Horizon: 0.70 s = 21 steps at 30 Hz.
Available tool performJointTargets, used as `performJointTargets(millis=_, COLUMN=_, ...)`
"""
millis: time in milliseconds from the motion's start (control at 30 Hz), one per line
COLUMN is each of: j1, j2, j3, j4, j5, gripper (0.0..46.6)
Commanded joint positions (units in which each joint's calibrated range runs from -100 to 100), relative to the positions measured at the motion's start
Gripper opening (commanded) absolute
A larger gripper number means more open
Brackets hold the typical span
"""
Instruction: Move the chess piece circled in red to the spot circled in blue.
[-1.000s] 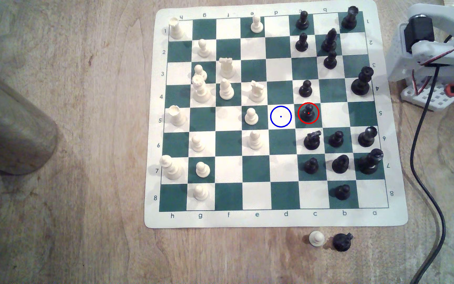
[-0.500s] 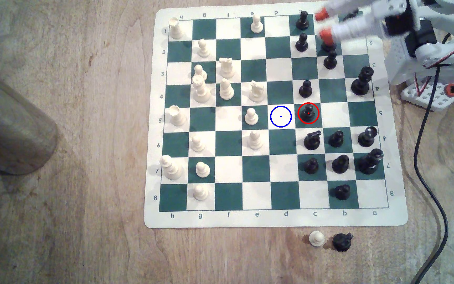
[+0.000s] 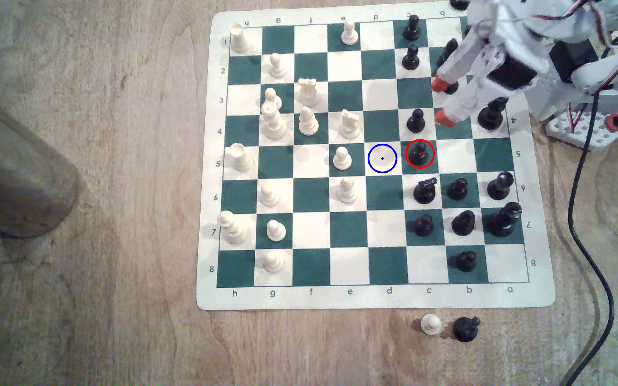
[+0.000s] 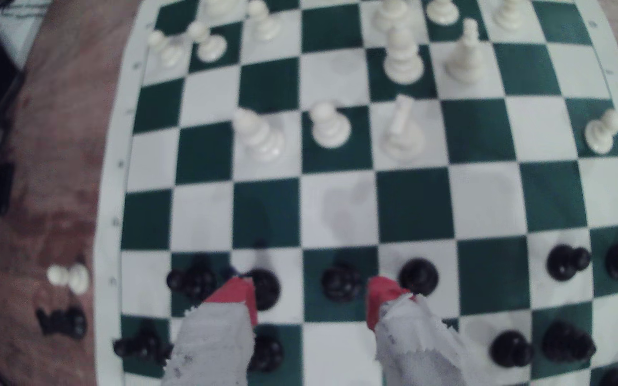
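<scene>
The chess piece, a small black pawn (image 3: 419, 153), stands inside a red ring on a dark green square. Just to its left in the exterior view is the spot (image 3: 382, 158), a bare cream square with a blue ring. My gripper (image 3: 440, 101) hangs open above the board, up and to the right of the pawn, holding nothing. Its red fingertips (image 3: 443, 118) hover near the b-file squares. In the wrist view the gripper (image 4: 309, 297) frames the pawn (image 4: 341, 282), with the bare spot (image 4: 337, 211) just beyond it.
Another black pawn (image 3: 416, 120) stands one square above the ringed one, close to my lower fingertip. A black knight (image 3: 425, 190) is one square below. A white pawn (image 3: 342, 158) sits left of the spot. A metal cylinder (image 3: 14, 167) and a black cable (image 3: 590, 259) flank the board.
The arm has swung out from the exterior view's right edge and come down over the board. The open gripper moved from the top ranks toward the ringed pawn. No piece has moved.
</scene>
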Motion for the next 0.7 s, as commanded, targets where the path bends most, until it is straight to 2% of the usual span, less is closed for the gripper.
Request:
performJointTargets(millis=0, j1=-1.8, j2=3.5, j3=-3.4, j4=-1.8, j5=0.0, gripper=13.6)
performJointTargets(millis=133, j1=-1.9, j2=8.5, j3=-2.4, j4=-4.3, j5=-0.2, gripper=13.1)
performJointTargets(millis=300, j1=-2.7, j2=14.3, j3=-3.3, j4=-6.2, j5=-1.0, gripper=15.9)
performJointTargets(millis=500, j1=-3.7, j2=18.2, j3=-4.1, j4=-7.0, j5=-1.8, gripper=12.3)
performJointTargets(millis=667, j1=-5.2, j2=22.1, j3=-5.7, j4=-8.2, j5=-2.7, gripper=11.9)
